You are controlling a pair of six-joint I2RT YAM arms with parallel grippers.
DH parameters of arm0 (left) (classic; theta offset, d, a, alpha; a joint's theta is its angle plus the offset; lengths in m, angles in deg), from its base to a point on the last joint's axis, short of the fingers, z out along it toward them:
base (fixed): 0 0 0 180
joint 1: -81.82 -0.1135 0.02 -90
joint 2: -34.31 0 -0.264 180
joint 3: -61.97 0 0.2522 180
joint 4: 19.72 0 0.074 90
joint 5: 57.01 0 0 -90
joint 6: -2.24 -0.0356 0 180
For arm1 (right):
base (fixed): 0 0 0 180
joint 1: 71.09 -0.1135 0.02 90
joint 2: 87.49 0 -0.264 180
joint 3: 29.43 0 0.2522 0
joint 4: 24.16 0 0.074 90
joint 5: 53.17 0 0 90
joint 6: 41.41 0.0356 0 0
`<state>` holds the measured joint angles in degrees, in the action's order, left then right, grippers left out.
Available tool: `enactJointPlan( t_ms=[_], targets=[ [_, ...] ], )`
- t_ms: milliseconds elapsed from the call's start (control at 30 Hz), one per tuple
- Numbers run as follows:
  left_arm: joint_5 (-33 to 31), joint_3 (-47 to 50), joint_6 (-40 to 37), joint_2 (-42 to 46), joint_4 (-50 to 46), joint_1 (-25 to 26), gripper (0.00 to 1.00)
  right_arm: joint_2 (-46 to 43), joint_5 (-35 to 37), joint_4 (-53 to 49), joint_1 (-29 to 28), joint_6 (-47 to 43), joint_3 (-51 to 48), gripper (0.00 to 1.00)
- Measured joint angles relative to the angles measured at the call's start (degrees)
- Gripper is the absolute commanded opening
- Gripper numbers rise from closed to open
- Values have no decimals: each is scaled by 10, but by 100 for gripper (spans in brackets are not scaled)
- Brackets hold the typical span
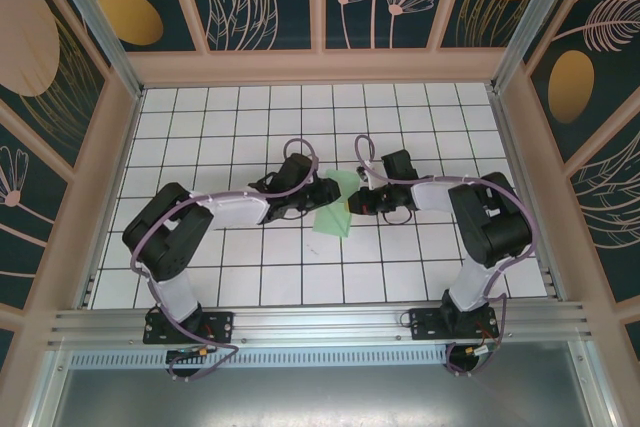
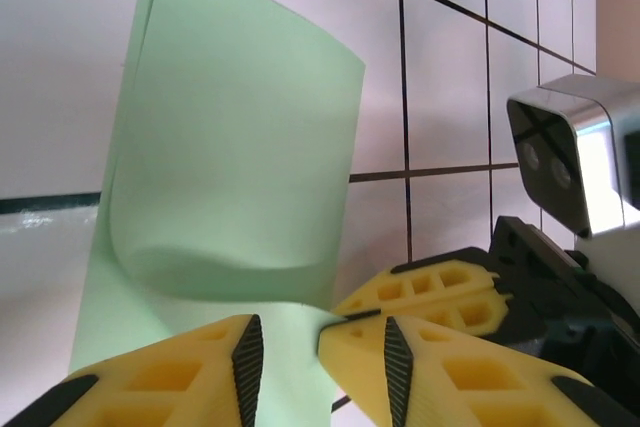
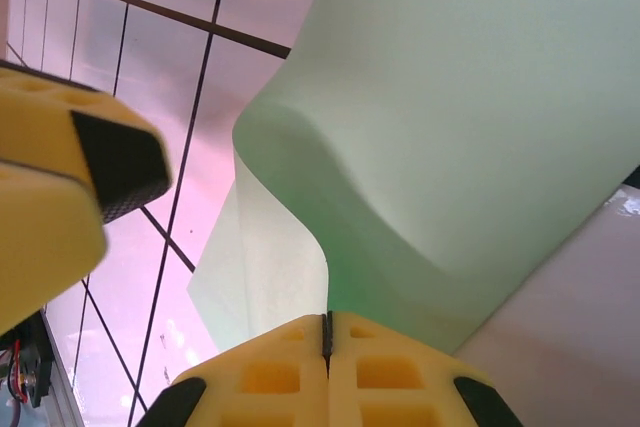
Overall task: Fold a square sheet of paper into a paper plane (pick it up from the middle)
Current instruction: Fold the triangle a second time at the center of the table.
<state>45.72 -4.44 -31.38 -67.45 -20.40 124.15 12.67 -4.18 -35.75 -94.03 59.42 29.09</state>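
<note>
The square sheet of paper (image 1: 332, 215) is pale mint green and lies mid-table, curled up and bent over on itself between the two arms. My right gripper (image 1: 356, 203) is shut on its edge; in the right wrist view the closed fingers (image 3: 327, 332) pinch the paper (image 3: 480, 127), which arches away from them. My left gripper (image 1: 328, 192) stands open right beside it. In the left wrist view the paper (image 2: 240, 147) runs under the gap of the left gripper (image 2: 320, 347), and the right gripper's yellow fingers (image 2: 440, 292) touch the sheet's right edge. No paper plane shape has formed.
The white gridded table (image 1: 250, 117) is walled by wooden-framed patterned panels. A metal rail (image 1: 320, 325) runs along the near edge by the arm bases. The right wrist's camera housing (image 2: 575, 157) sits close to my left fingers. A left finger (image 3: 50, 207) looms at the left of the right wrist view.
</note>
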Motion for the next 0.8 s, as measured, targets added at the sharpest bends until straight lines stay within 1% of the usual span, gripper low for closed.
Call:
enactJointPlan(
  t_ms=[233, 300, 500, 800],
  targets=[
    [10, 41, 1, 16, 0, 1, 27, 4, 0, 1, 4, 0, 2, 8],
    [16, 48, 2, 16, 0, 2, 22, 4, 0, 2, 4, 0, 2, 8],
    [25, 58, 6, 12, 0, 12, 14, 4, 0, 2, 4, 0, 2, 8],
    [22, 61, 7, -7, -15, 13, 12, 4, 0, 2, 5, -7, 7, 8]
  ],
)
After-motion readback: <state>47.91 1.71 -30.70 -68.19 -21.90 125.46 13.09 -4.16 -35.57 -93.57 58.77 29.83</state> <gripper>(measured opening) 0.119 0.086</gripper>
